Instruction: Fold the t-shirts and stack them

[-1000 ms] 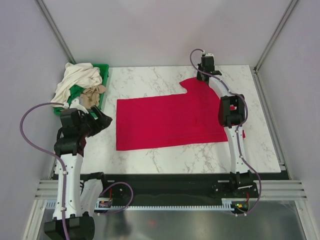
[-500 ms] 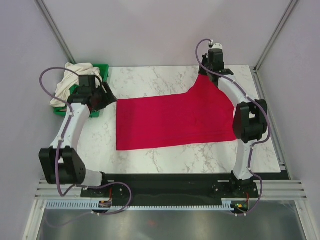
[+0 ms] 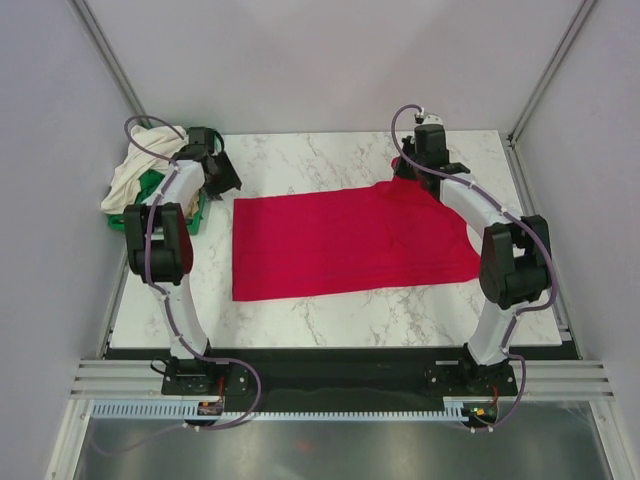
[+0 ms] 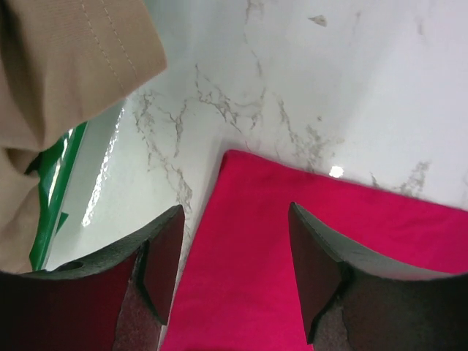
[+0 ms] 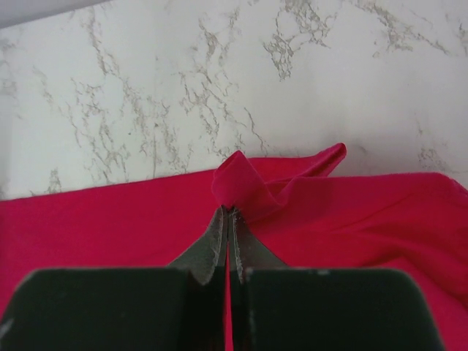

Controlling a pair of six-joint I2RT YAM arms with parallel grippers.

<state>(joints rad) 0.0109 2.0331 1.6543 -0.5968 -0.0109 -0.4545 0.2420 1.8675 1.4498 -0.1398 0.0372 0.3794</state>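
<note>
Red t-shirt (image 3: 340, 245): it lies spread flat in the middle of the marble surface (image 3: 300, 310), laid out so it can be folded.
Right gripper (image 5: 228, 212): pressed together on a bunched tuft of red cloth at the shirt's far right corner. I judge I hold it there to carry that edge over.
Left gripper (image 4: 234, 219): spread and poised over the far left corner of the same shirt, with nothing between the jaws. I judge it is there to take the matching corner.
Other shirts: the cream t-shirt (image 3: 125, 180) and the tan t-shirt (image 4: 73, 58) are heaped at the green tray (image 4: 50, 194), out of the way.
Top view alone: shows the whole outline of the shirt and both my arms reaching to its far edge.
Wrist views alone: show the right pinch and the left gap. My left tips do not touch the cloth.
</note>
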